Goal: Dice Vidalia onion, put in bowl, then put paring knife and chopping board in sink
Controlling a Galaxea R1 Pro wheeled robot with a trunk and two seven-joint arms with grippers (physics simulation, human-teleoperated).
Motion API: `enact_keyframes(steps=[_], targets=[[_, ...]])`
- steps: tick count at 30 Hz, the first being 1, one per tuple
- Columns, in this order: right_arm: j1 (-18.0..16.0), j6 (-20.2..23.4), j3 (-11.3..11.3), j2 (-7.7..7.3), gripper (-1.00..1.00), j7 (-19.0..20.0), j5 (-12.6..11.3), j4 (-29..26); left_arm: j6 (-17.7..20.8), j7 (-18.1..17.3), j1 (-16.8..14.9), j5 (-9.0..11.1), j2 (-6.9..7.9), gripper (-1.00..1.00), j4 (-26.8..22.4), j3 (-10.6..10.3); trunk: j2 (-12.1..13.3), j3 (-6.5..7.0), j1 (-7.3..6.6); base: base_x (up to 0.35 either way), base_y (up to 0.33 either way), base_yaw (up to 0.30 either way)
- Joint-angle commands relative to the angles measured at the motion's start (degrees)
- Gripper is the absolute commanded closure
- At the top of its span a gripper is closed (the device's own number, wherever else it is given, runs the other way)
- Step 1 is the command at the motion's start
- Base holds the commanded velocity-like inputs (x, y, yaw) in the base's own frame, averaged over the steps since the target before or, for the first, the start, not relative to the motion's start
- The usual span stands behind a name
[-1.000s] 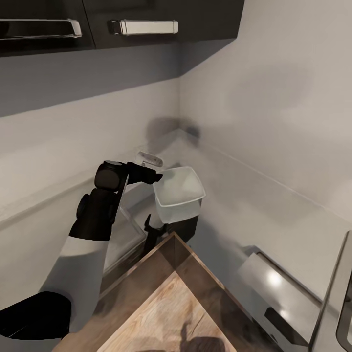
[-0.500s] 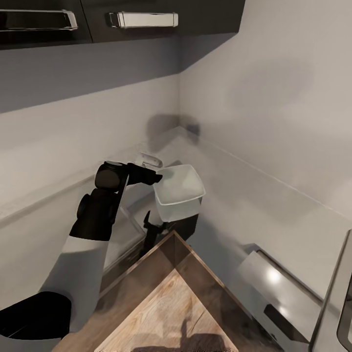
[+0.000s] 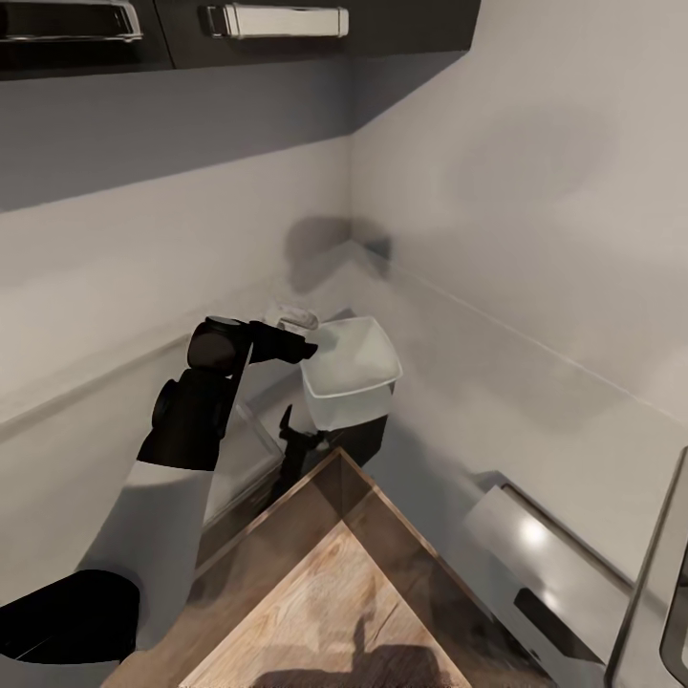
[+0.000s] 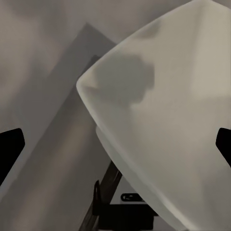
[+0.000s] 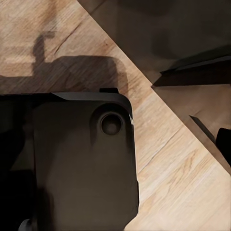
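Observation:
The white bowl (image 3: 349, 368) sits tilted toward me near the countertop (image 3: 497, 420) corner; I cannot tell whether it rests there. My left gripper (image 3: 304, 350) is at its left rim. In the left wrist view the black fingertips (image 4: 9, 147) stand wide apart with the bowl (image 4: 163, 120) ahead of them, so the gripper is open. The brown wood under my head camera is the floor. My right gripper (image 3: 320, 444) is open and empty above the floor, and sees the wood's grain (image 5: 183, 168). The onion and paring knife are out of view.
The steel sink (image 3: 234, 468) lies left of the bowl, with the grey tap (image 3: 291, 311) behind it. Dark upper cabinets with bright bar handles (image 3: 277, 21) hang overhead. A grey drawer front (image 3: 545, 564) sits at lower right. Walls close the corner behind the bowl.
The whole picture has slid up a little, so the camera moved. The arms and bowl keep their places relative to one another.

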Motion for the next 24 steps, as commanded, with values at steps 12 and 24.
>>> enact_keyframes(steps=[12, 24], targets=[[-0.03, -0.06, 0.3, -0.03, -1.0, -0.48, 0.13, -0.04, 0.17, -0.56, -0.05, -0.59, -0.02, -1.0, 1.29, 0.01, -0.1, -0.86, 0.03, 0.0, 0.0, 0.0], [-0.03, -0.11, 0.29, -0.03, -1.0, -0.48, 0.13, -0.02, 0.17, -0.61, -0.05, -0.59, -0.1, -1.0, 1.39, 0.0, -0.1, -1.64, 0.03, 0.0, 0.0, 0.0]])
